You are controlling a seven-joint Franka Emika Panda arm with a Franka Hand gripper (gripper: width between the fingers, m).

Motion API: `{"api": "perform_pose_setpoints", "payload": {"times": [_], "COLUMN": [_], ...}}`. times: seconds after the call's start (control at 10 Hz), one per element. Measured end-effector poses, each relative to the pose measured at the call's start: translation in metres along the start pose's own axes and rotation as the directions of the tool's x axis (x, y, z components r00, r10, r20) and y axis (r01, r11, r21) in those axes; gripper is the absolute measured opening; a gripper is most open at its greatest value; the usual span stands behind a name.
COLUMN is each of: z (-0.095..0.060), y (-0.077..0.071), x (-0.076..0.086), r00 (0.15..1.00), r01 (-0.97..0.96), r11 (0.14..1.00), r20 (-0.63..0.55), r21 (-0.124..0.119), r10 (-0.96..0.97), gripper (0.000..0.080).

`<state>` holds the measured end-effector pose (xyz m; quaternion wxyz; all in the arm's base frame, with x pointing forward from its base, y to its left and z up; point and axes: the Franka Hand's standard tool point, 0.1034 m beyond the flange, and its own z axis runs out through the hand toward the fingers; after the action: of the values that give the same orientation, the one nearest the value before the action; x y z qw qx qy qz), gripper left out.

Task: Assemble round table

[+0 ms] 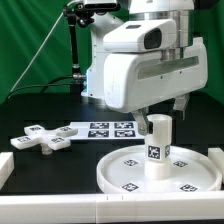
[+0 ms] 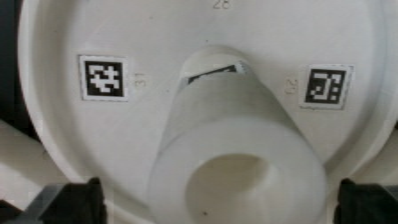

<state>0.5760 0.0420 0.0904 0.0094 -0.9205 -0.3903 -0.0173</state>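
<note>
Spreading across the scene, a black table stands before a green curtain. A white Panda arm fills the middle of the exterior view. Below it, toward the exterior view's right, lies the large rimmed round disc, white, with small black-and-white square tags on its floor. The marker board lies flat behind the disc. The white cross-shaped foot lies just beside that board, toward the exterior view's left, apart from the disc. The short thick cylinder leg stands upright at the disc's centre, tagged on its side. The gripper hangs over the leg's top, its fingers spread to either side.
</note>
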Motion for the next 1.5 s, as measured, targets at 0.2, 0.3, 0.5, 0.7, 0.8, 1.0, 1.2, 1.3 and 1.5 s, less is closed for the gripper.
{"api": "perform_pose_setpoints", "payload": {"times": [0.2, 0.3, 0.5, 0.7, 0.8, 1.0, 1.2, 1.3, 1.5], "z": [-0.0017, -0.0010, 0.0009, 0.0023, 0.0035, 0.0035, 0.0038, 0.0042, 0.0039], "y": [-0.0022, -0.0041, -0.0033, -0.0025, -0.0030, -0.0021, -0.0020, -0.0024, -0.0028], "x": [0.0053, 0.0069, 0.0061, 0.0053, 0.0035, 0.0027, 0.0022, 0.0014, 0.0009], "r00": [0.982, 0.968, 0.917, 0.831, 0.812, 0.736, 0.738, 0.739, 0.739], "r01": [0.186, 0.248, 0.397, 0.556, 0.583, 0.676, 0.673, 0.673, 0.673], "r11": [0.982, 0.969, 0.918, 0.831, 0.812, 0.737, 0.739, 0.740, 0.740], "r20": [0.017, 0.026, 0.039, 0.052, 0.054, 0.060, 0.060, 0.060, 0.061], "r21": [-0.018, -0.017, -0.013, -0.020, -0.015, -0.009, -0.008, -0.004, -0.001], "r10": [-0.186, -0.248, -0.396, -0.554, -0.581, -0.674, -0.672, -0.671, -0.671], "gripper": [0.0648, 0.0648, 0.0648, 0.0648, 0.0648, 0.0648, 0.0634, 0.0425, 0.0423]}}
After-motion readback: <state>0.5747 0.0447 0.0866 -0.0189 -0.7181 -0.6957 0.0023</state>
